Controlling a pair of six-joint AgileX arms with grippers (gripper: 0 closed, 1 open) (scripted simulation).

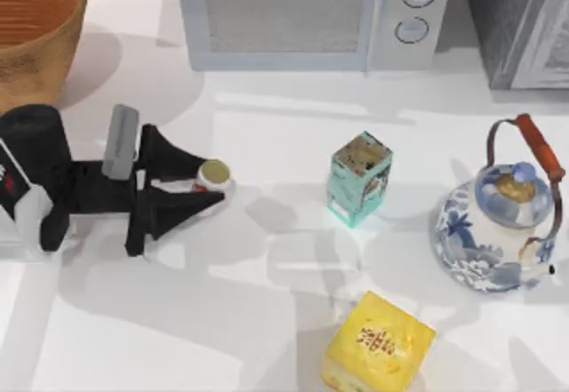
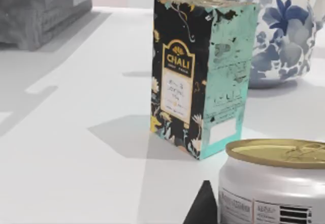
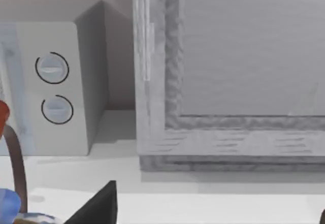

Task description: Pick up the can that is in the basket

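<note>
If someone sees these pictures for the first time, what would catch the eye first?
Probably the black left pincer at the table's left, its fingers around the small can, which is held just above the table, not in the wicker basket at the far-left corner. Next, the blue-and-white teapot at the right and the teal carton in the middle.

Bright, even light washes my counter [image 1: 267, 321]. Soft grey shadows fall leftward from the carton [image 1: 359, 179] and kettle [image 1: 498, 223]; the basket [image 1: 36, 32] shades the far-left corner. No glare.
</note>
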